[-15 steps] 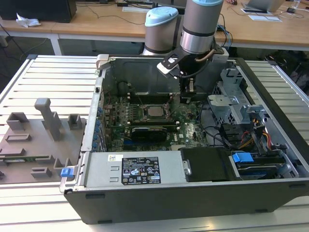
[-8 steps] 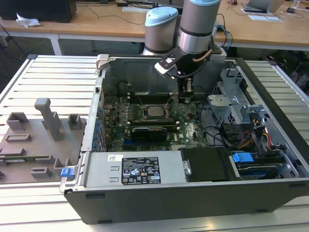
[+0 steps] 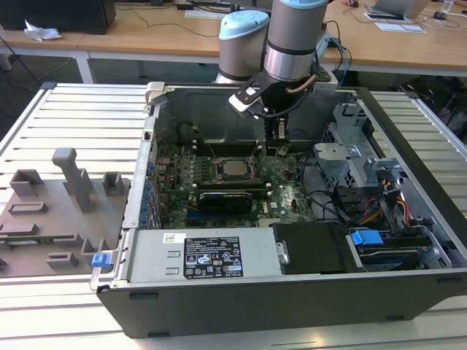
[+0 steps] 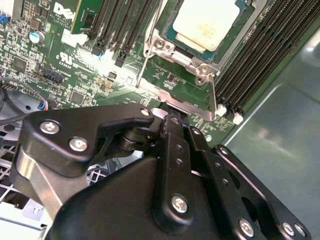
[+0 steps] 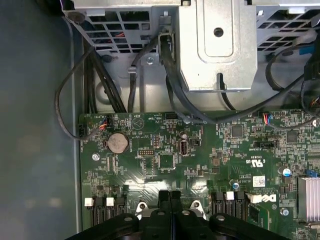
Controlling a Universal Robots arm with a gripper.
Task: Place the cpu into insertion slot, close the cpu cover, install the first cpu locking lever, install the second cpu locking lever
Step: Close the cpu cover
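An open black sheet-metal computer case (image 3: 292, 299) holds a green motherboard (image 3: 292, 195). In its square, silver-rimmed insertion slot (image 4: 159, 46) sits the flat, dull-silver cpu (image 4: 205, 22), framed by the thin metal cpu cover (image 4: 186, 56) lying flat. The black gripper (image 5: 170, 196) hovers just beside the slot, fingers pressed together; I cannot tell whether they pinch anything.

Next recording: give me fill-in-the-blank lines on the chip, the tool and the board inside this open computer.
1. The small square cpu with a dull silver-grey metal top lies in the silver-rimmed insertion slot, top facing ____.
2. The black tool has its fingers ____.
3. In the exterior view, the tool hangs on the exterior view's ____ of the cpu.
4. The round silver coin battery sits on the ____ motherboard.
Missing words: up; shut; right; green.
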